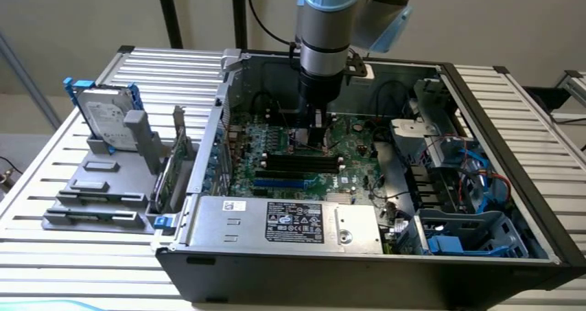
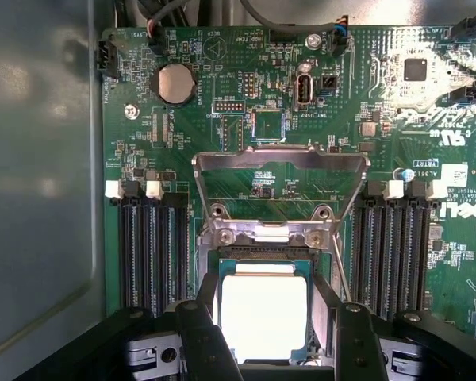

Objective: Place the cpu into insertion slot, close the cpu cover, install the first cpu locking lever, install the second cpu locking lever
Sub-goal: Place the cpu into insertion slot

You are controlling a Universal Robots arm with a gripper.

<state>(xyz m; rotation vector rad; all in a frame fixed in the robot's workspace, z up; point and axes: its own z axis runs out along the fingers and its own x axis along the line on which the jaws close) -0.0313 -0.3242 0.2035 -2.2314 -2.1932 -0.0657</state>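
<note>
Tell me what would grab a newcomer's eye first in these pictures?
The robot arm reaching down into the open computer case on the slatted table stands out first. In the wrist view, the bright silvery cpu sits in the insertion slot under the open gripper, with the cpu cover flipped up over the green motherboard.

**Background.** A plain cream wall (image 1: 82,16), evenly lit, stands behind the far edge of a table (image 1: 522,112) of ribbed aluminium slats. Two black uprights (image 1: 169,16) rise at that far edge. Pale floor (image 1: 23,150) lies beyond the table's edge at the exterior view's left.
</note>
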